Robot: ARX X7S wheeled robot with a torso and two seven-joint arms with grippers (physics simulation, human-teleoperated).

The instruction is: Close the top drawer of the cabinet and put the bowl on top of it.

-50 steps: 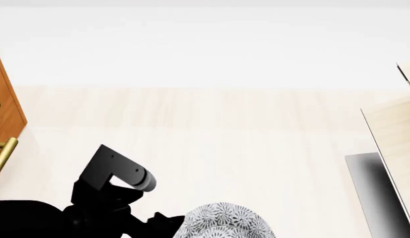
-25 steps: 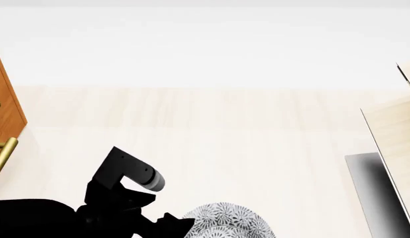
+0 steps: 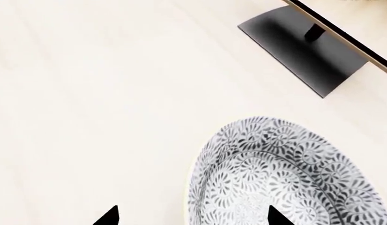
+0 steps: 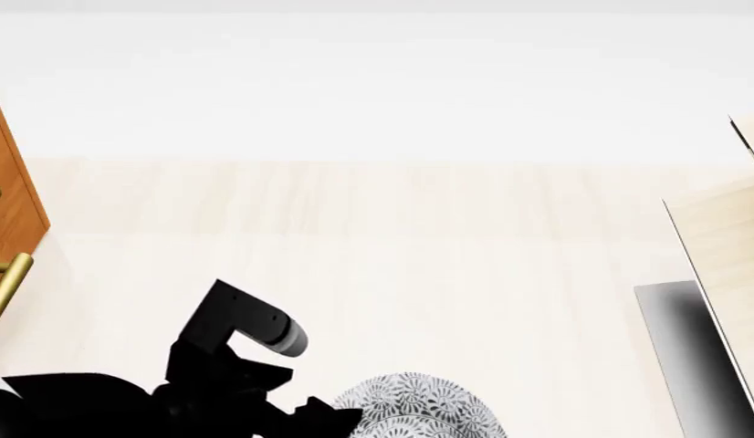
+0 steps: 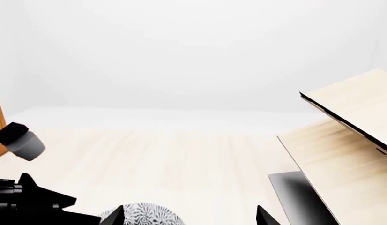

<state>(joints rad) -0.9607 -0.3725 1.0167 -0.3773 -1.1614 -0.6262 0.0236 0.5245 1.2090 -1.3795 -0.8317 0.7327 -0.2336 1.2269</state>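
The bowl [image 4: 413, 406], white with a grey-blue floral pattern, stands on the pale floor at the bottom edge of the head view. My left gripper [image 3: 192, 216] is open and straddles the rim of the bowl [image 3: 281, 178]: one fingertip is over its inside, the other over the floor. The left arm [image 4: 231, 365] reaches the bowl from the left. My right gripper [image 5: 189, 216] is open and empty, with the bowl [image 5: 140, 214] beside one fingertip. Only an edge of the cabinet [image 4: 12, 201] with a brass handle [image 4: 5, 283] shows; the top drawer's state is hidden.
A pale light-wood shelf unit [image 4: 718, 237] with a dark base [image 4: 694, 356] stands at the right. The same dark base [image 3: 300, 51] lies beyond the bowl in the left wrist view. A white wall closes the far side.
My left arm has moved right and slightly lower, bringing its gripper closer to the bowl. The bowl has stayed where it was.
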